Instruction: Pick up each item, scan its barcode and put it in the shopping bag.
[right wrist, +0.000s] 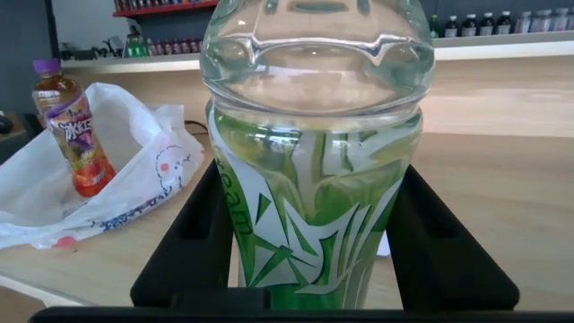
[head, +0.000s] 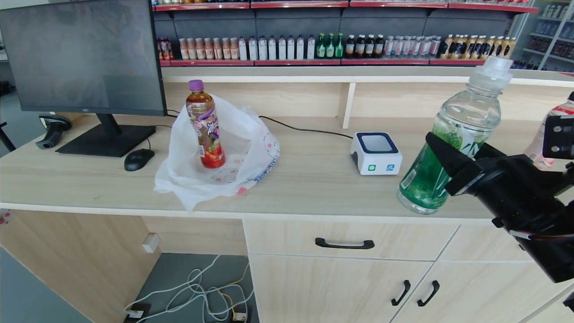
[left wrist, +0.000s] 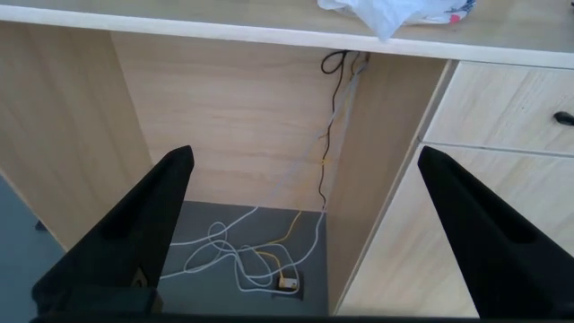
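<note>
Wooden counter spans mid-frame; at its right edge the right gripper is clamped on the tilted green-label bottle, so scanning seems in hand, and next its barcode likely must face the white scanner at centre, before the shopping bag at centre-left.

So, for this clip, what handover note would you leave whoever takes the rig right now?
Right claw: shut on the green-label bottle, held tilted near the right end of the counter, right of the scanner.
Left claw: open, holding nothing, low down, facing the opening under the counter.
Done: the tea bottle stands upright in the shopping bag.
Left: bag the green-label bottle; whether it has been scanned cannot be told. Another bottle waits at the far right, partly hidden by the arm.
</note>
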### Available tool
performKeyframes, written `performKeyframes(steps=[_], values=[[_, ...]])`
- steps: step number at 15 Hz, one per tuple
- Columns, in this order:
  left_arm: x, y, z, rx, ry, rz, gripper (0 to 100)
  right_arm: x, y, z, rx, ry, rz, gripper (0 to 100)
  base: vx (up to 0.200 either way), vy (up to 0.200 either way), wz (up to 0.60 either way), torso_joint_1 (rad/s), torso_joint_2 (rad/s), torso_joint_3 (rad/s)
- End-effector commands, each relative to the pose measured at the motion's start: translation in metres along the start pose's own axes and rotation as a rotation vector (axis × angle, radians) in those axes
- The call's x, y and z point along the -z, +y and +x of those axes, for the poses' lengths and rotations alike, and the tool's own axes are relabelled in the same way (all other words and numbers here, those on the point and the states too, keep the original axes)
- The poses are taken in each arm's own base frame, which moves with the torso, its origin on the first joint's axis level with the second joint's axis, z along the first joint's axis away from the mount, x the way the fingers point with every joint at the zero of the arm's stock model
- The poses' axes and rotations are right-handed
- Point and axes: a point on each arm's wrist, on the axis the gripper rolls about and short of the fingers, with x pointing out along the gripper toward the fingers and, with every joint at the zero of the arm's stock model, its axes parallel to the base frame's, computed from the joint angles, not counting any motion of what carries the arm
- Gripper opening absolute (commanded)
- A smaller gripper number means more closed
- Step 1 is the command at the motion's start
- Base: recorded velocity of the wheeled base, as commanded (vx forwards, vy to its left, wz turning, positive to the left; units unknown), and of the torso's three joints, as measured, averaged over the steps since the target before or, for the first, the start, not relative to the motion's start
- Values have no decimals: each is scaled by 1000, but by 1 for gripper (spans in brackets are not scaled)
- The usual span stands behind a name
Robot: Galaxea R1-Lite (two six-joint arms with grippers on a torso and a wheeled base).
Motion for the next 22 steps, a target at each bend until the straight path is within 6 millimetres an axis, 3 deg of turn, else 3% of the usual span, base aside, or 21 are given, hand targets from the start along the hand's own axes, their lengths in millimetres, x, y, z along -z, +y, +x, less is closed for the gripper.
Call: performKeyframes(steps=[1, 6, 9, 13, 17, 20, 22], values=[[0, 0, 0, -1, 0, 0, 100, -2, 0, -2, -2, -5, 1, 0, 0, 0, 0, 0, 0, 0], [0, 0, 0, -1, 0, -3, 100, -5, 2, -3, -12, -17, 6, 0, 80, 0, 0, -3, 3, 1], [0, 0, 0, -1, 0, -3, 100, -12, 0, 7, -4, -62, 6, 0, 67, 0, 0, -4, -2, 2], [1, 0, 0, 0, 2, -3, 100, -8, -23, 42, -88, -104, -128, 0, 0, 0, 0, 0, 0, 0], [1, 0, 0, 0, 2, -3, 100, 10, -26, 81, -170, -130, -215, 0, 0, 0, 0, 0, 0, 0], [0, 0, 0, -1, 0, 0, 100, 19, -35, 118, -253, -206, -337, 0, 0, 0, 0, 0, 0, 0], [0, 0, 0, -1, 0, 0, 100, 26, -44, 133, -317, -241, -434, 0, 0, 0, 0, 0, 0, 0]])
